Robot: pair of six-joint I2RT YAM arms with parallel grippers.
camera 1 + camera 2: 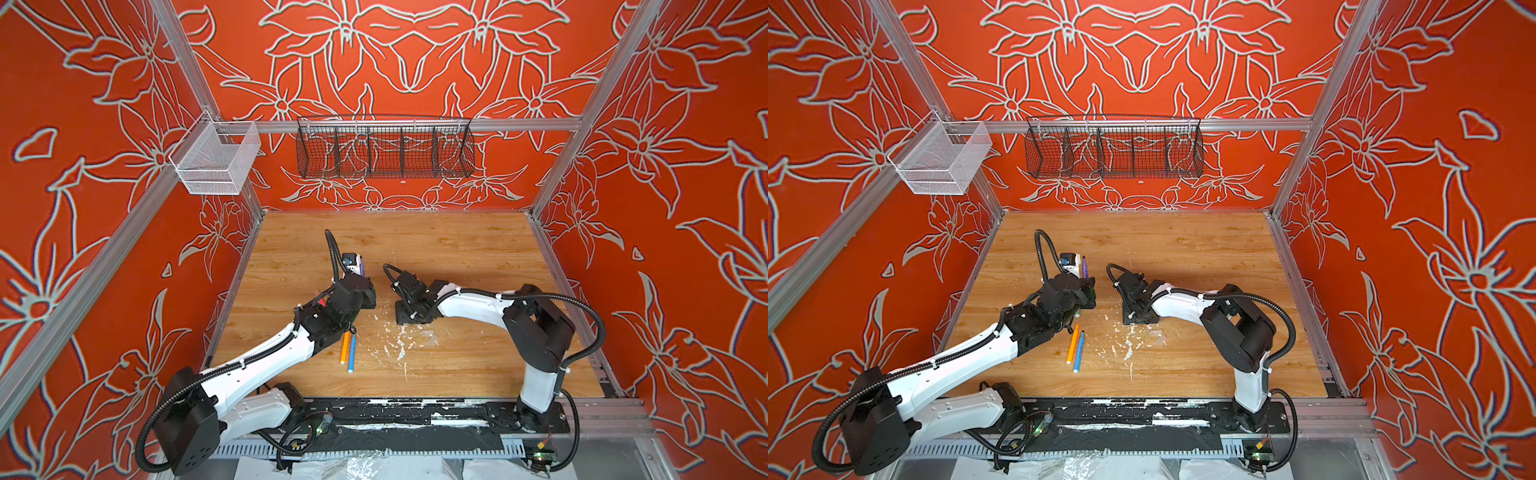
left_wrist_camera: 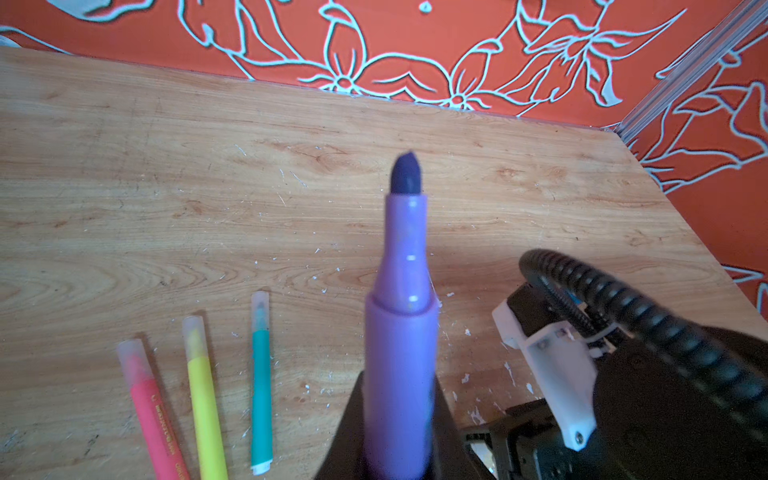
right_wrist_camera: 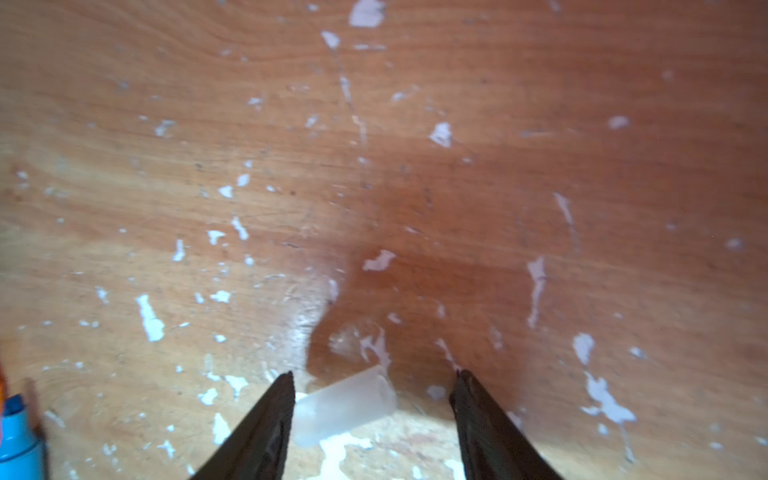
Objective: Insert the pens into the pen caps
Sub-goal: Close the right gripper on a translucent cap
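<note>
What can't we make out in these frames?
- Cap: blurred in the right wrist view; contact with the right fingers unclear.
- Pink pen, yellow pen: lower ends cut off by the left wrist view's edge.
- Orange pen, blue pen: too small in both top views to tell if capped.
- Purple pen: rear hidden inside the left fingers, left wrist view.

The left gripper (image 2: 399,449) has its jaws closed on a purple pen (image 2: 401,332), whose bare dark tip points out over the wooden desk (image 2: 124,187). To one side lie a red-pink pen (image 2: 151,409), a yellow pen (image 2: 205,399) and a teal pen (image 2: 262,386), near one another, each wearing a clear cap (image 2: 259,309). On the other side, the right arm (image 2: 665,395) carries a black ribbed cable (image 2: 623,299).
</note>
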